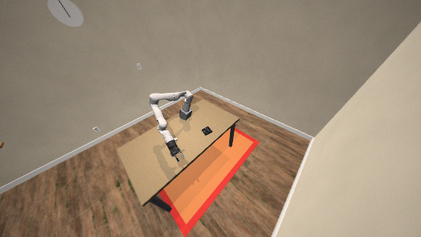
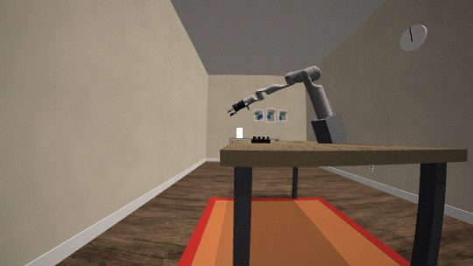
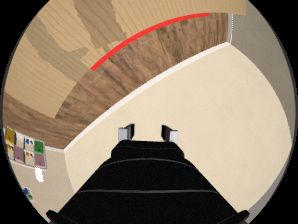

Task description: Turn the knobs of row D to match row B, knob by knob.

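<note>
Exterior view: arm outstretched, open hand [image 1: 179, 158] [image 2: 230, 112] [image 3: 147, 130] above table [image 1: 134, 164] [image 2: 350, 157] [image 3: 30, 65].

Plain room [image 1: 253, 58] [image 2: 109, 87] — wall clock [image 1: 65, 12] [image 2: 412, 38], rug [image 1: 206, 183] [image 2: 289, 236]

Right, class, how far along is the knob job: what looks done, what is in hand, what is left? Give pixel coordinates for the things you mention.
Done: the knob box [image 1: 206, 130] [image 2: 261, 140] stands on the table [image 1: 134, 156] [image 2: 342, 157]; no finished turn can be confirmed, its marks being too small. In hand: nothing; the tool [image 1: 179, 157] [image 2: 230, 112] [image 3: 147, 130] is open, away from the box. Left: checking row D against row B, then any turning needed.
</note>
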`<state>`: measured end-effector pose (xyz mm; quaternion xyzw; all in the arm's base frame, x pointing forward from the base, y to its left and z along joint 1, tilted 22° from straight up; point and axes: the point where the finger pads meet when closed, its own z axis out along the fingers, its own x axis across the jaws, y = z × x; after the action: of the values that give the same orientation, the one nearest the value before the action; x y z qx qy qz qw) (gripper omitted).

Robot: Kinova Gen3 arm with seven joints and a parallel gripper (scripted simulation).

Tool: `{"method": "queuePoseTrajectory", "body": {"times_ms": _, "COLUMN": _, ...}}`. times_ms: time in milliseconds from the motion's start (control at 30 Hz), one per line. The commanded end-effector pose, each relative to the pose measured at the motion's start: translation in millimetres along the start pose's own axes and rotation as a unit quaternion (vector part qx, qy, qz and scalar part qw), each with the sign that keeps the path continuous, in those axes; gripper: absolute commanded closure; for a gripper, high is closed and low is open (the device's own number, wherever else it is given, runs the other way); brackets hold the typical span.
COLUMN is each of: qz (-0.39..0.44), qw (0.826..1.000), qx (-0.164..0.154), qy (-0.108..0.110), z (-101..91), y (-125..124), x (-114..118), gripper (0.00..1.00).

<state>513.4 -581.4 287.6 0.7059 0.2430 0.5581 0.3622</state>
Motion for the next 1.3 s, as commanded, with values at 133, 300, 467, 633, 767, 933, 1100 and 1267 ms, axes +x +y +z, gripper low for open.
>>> {"method": "queuePoseTrajectory", "body": {"times_ms": 133, "qz": 0.023, "qw": 1.0, "qx": 0.015, "qy": 0.008, "z": 9.1, "y": -14.9, "x": 23.5, "gripper": 0.0}}
{"method": "queuePoseTrajectory", "body": {"times_ms": 300, "qz": 0.023, "qw": 1.0, "qx": 0.014, "qy": 0.007, "z": 9.1, "y": -13.6, "x": 22.6, "gripper": 0.0}}
{"method": "queuePoseTrajectory", "body": {"times_ms": 467, "qz": 0.045, "qw": 0.999, "qx": 0.028, "qy": 0.012, "z": 16.0, "y": -29.3, "x": 41.9, "gripper": 0.0}}
{"method": "queuePoseTrajectory", "body": {"times_ms": 633, "qz": 0.058, "qw": 0.998, "qx": 0.033, "qy": 0.008, "z": 20.3, "y": -36.2, "x": 49.1, "gripper": 0.0}}
{"method": "queuePoseTrajectory", "body": {"times_ms": 767, "qz": 0.067, "qw": 0.997, "qx": 0.041, "qy": 0.015, "z": 22.1, "y": -44.1, "x": 59.6, "gripper": 0.0}}
{"method": "queuePoseTrajectory", "body": {"times_ms": 933, "qz": 0.08, "qw": 0.996, "qx": 0.046, "qy": 0.01, "z": 25.9, "y": -51.3, "x": 66.3, "gripper": 0.0}}
{"method": "queuePoseTrajectory", "body": {"times_ms": 1100, "qz": 0.088, "qw": 0.994, "qx": 0.055, "qy": 0.016, "z": 27.3, "y": -59.3, "x": 76.6, "gripper": 0.0}}
{"method": "queuePoseTrajectory", "body": {"times_ms": 1267, "qz": 0.109, "qw": 0.992, "qx": 0.066, "qy": 0.01, "z": 32.1, "y": -73.1, "x": 89.3, "gripper": 0.0}}
